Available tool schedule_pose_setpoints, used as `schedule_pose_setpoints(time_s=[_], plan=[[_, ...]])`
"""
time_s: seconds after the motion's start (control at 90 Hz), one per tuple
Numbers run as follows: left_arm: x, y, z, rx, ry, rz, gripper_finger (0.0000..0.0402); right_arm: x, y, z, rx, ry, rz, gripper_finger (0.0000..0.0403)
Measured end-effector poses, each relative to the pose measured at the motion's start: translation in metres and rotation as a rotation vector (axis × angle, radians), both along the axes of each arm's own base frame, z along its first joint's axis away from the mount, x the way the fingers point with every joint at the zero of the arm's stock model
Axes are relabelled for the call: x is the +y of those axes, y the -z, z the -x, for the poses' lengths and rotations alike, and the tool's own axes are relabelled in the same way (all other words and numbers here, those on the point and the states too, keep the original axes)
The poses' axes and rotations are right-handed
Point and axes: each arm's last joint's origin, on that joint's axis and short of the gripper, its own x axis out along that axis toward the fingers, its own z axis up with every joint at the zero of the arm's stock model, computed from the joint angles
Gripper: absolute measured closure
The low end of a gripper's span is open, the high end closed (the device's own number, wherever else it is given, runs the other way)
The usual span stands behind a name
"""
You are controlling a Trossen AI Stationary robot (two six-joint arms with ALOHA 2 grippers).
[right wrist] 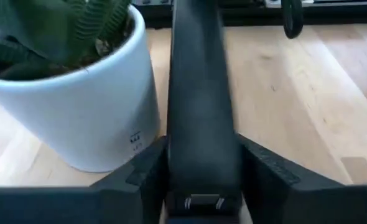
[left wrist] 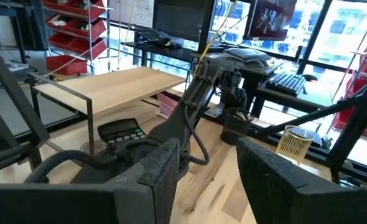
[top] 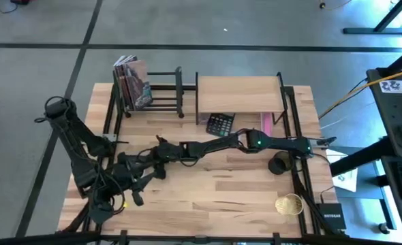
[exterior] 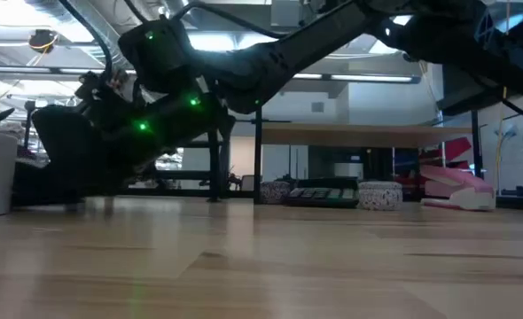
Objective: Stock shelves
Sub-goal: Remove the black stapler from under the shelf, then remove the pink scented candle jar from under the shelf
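A light-wood tabletop (top: 208, 197) stands on a grey concrete floor, with desks and red storage bins seen in the room beyond it.

Over the left half of the tabletop, about midway between its near and far edges, the right gripper (right wrist: 199, 180) is closed on a long dark flat object (right wrist: 199, 93) that runs forward between its fingers. What the object is cannot be told. Just beside it stands a white pot (right wrist: 78, 106) holding a green plant. The left gripper (left wrist: 218, 180) is held near the left edge, its fingers parted and nothing between them, pointed toward the right edge.

The black book rack (top: 163, 88) stands at the far left corner, with a few books (top: 134, 82) leaning at its left end. The board shelf (top: 240, 94) stands beside it along the far edge, its top board bare. A calculator (top: 220, 124) and a pink item (top: 266, 122) lie at its foot. A black cup (top: 279, 163) and a gold wire basket (top: 289, 204) are set near the right edge.

A pick-up step appears to be in hand, with placing not yet done. The next move would call for the held object to be lifted clear of the pot and the left arm, then carried toward the far edge to one of the shelves.
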Motion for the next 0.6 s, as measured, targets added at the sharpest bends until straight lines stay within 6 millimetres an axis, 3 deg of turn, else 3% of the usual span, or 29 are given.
schedule_pose_setpoints(time_s=[0.322, 0.467, 0.6], plan=[[0.0, 0.0, 0.0, -0.019, -0.002, 0.033, 0.0259, 0.0, -0.01, -0.003, -0.082, -0.01, -0.007, 0.0081], [-0.001, 0.0, 0.001, -0.038, 0.0, 0.068, 0.0259, -0.002, -0.04, -0.002, -0.122, 0.017, 0.065, 0.0059], [-0.001, 0.0, 0.001, -0.048, -0.001, 0.084, 0.0259, -0.006, -0.068, 0.007, -0.066, 0.09, 0.246, 0.0056]])
